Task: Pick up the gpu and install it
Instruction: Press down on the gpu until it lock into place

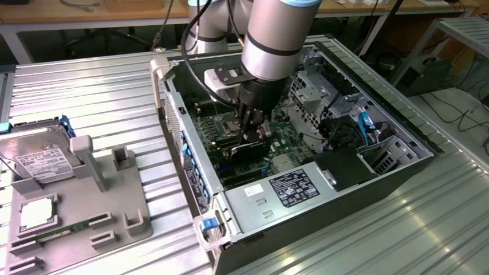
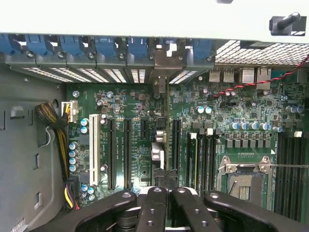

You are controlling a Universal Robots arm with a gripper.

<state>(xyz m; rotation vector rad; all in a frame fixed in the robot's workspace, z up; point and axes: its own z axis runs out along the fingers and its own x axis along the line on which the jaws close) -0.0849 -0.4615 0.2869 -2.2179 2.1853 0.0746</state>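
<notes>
The gpu [image 2: 163, 145] stands edge-on as a thin dark line over the green motherboard [image 2: 130, 101]. Its silver end bracket [image 2: 163, 65] sits at the case's rear slot openings. In the exterior view the gpu [image 1: 248, 152] is a dark card upright inside the open computer case [image 1: 397, 172]. My gripper [image 1: 252, 136] reaches down into the case directly above it. Seen from the wrist, the gripper [image 2: 164, 191] is shut, its black fingers [image 2: 152, 208] meeting at the card's upper edge. Whether they pinch the card or just rest on it cannot be told.
A grey fixture tray [image 1: 84, 200] at the exterior view's left holds a silver hard drive [image 1: 42, 160], a processor [image 1: 36, 213] and a narrow RAM stick [image 1: 57, 234]. Inside the case are the power supply [image 1: 294, 186], a drive cage [image 1: 321, 97], cables [image 2: 60, 140] and the CPU socket [image 2: 244, 181].
</notes>
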